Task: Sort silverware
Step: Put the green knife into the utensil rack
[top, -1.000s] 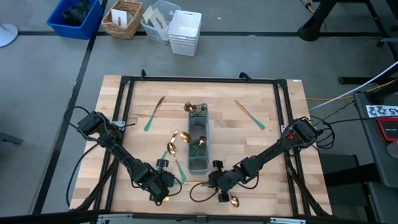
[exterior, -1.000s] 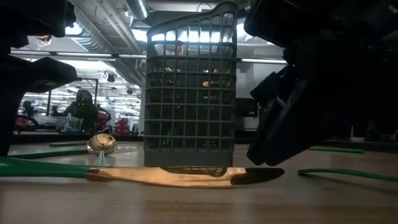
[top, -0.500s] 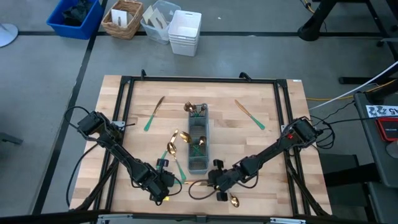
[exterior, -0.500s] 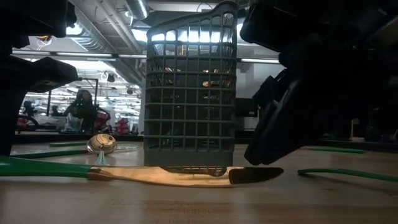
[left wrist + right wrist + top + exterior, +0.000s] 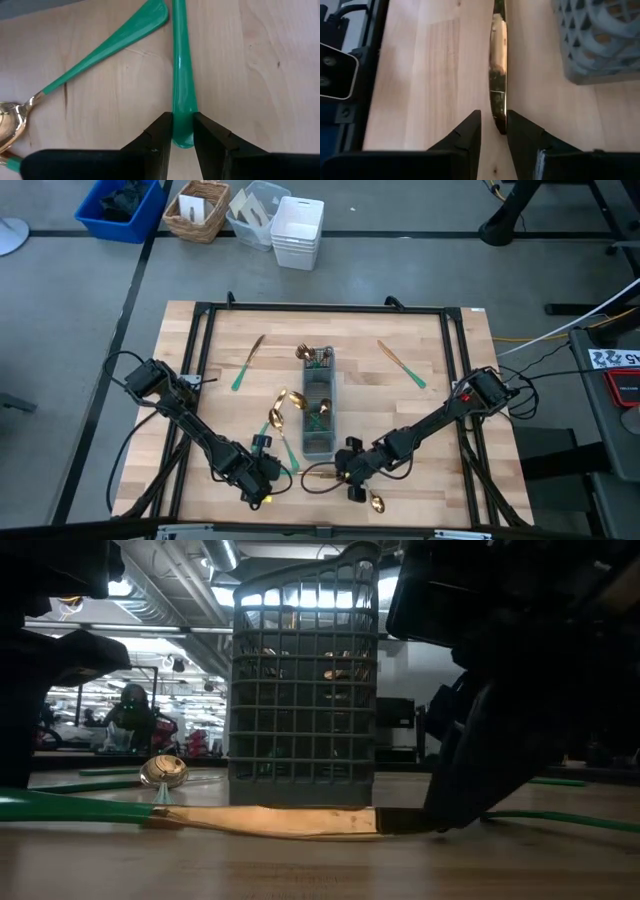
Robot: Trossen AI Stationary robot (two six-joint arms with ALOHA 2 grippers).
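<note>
High view: both arms reach to the lower middle of the frame. The left tool (image 5: 268, 483) and right tool (image 5: 340, 473) flank a knife (image 5: 318, 475) lying on the surface (image 5: 440, 360) below the caddy (image 5: 319, 415). More silverware lies at upper left, upper right and left of the caddy.

Low view: the knife's gold blade lies flat before the caddy, the right tool at its tip.

Left wrist view: the fingers (image 5: 159, 140) clamp the green handle's end.

Right wrist view: the fingers (image 5: 468, 132) straddle the blade tip closely; a firm grip cannot be told.
</note>
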